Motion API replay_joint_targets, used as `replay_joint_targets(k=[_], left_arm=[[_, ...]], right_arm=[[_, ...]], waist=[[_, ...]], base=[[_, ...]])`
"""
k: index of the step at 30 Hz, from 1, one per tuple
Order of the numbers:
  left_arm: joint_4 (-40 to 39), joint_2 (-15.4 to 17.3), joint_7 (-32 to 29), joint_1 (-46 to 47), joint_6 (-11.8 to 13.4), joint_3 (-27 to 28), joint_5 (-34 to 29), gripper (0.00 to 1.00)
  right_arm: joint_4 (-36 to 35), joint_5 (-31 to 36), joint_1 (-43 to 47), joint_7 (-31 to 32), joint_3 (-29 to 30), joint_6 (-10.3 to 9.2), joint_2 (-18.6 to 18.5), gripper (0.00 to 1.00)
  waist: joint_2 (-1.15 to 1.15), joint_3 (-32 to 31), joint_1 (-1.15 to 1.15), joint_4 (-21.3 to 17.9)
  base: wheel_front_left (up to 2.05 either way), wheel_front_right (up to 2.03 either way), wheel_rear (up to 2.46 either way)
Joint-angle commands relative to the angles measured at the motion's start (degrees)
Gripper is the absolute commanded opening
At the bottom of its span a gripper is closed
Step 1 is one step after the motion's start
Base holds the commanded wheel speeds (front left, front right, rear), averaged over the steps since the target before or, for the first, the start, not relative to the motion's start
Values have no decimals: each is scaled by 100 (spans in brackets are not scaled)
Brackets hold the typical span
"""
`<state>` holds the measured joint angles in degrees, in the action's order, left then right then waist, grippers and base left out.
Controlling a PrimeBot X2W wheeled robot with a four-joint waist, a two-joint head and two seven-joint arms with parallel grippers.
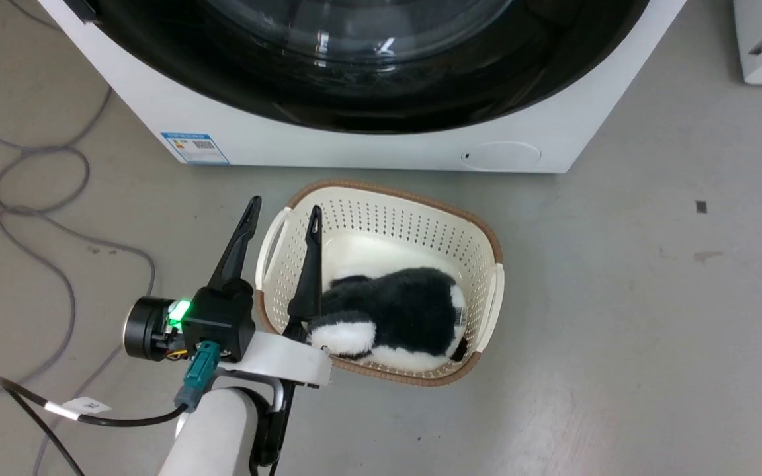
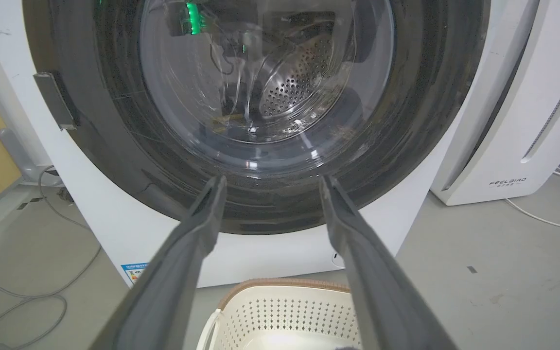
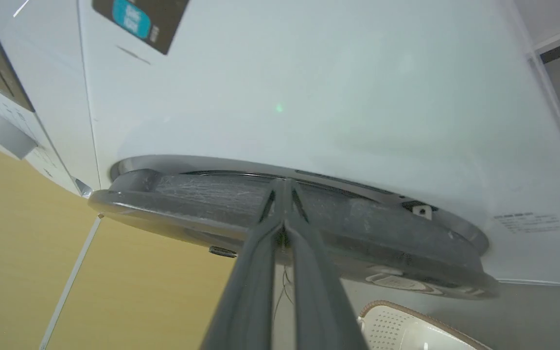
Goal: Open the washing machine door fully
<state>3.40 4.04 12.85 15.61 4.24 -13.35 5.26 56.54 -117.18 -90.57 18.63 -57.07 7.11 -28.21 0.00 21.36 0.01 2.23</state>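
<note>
Right wrist view, end effector (image 3: 285, 188) at door (image 3: 187, 200)

The washing machine door (image 1: 368, 99) is cut off by the head view's top edge. The print on the label (image 1: 194, 147) is too small to read. A finger of the left gripper (image 1: 286, 205) hides part of the plush toy (image 1: 407, 311). The basket (image 2: 285, 284) runs off the left wrist view's bottom edge.
</note>
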Motion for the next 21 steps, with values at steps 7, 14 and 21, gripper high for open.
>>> replay_joint_targets(k=[7,14,21], left_arm=[[16,5,144,282,68,-115,62,100],[40,-8,215,380,109,-188,105,100],[81,-20,215,358,101,-160,130,100]], right_arm=[[448,-737,-864,398,-869,36,144,0],[618,-1088,-1198,834,-1412,37,203,0],[440,-897,-942,1194,-1514,37,251,0]], waist=[[0,283,-1,38],[0,400,-1,80],[0,327,-1,65]], base=[[0,0,0],[0,0,0],[0,0,0]])
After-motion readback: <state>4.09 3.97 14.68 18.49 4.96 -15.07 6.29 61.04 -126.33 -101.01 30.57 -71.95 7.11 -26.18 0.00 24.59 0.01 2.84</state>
